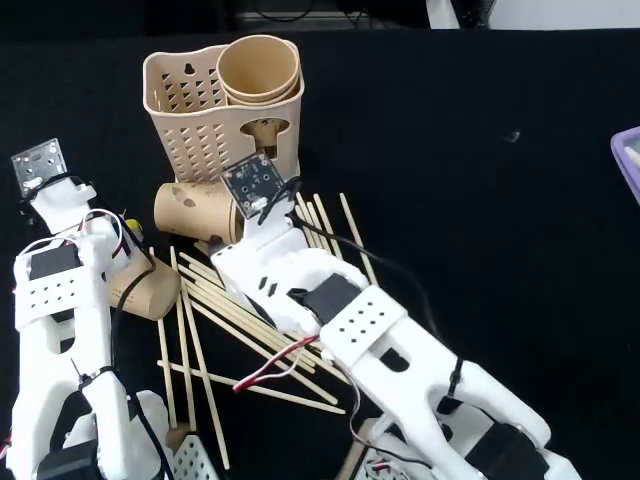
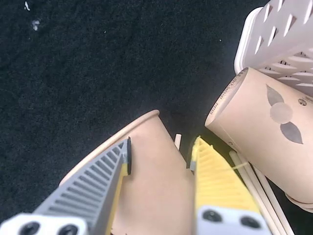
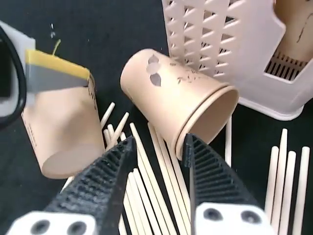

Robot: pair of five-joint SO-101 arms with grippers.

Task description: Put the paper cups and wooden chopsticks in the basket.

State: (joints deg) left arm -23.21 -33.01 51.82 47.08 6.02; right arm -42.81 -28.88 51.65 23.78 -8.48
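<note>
The wooden chopsticks (image 1: 232, 305) lie loose and crossed on the black table (image 1: 480, 200) just in front of the two arms, some of them running under the right arm; none of these is in the basket; at the left edge of that scatter a paper cup (image 1: 148, 290) lies on its side, and the left gripper (image 2: 163, 147) is clamped on it, one grey ridged finger (image 2: 98, 181) pressed to one side of the cup wall and one yellow finger (image 2: 215, 181) to the other, the open rim pointing away from the wrist; just beyond, the right gripper (image 3: 160, 142) hangs low over the sticks with its two black fingers spread apart and nothing between them, their tips close to the rim of a second cup (image 1: 195, 210); this second cup also lies on its side, its mouth turned toward the right gripper, its base end near the foot of the basket (image 1: 195, 120), and several chopsticks pass beneath it; the two lying cups are near each other but apart; farther back the cream basket with slotted walls stands upright, and stacked cups (image 1: 258, 68) sit upright inside it, their rims rising above its edge; far off at the right edge of the table is a purple object (image 1: 628, 160).
</note>
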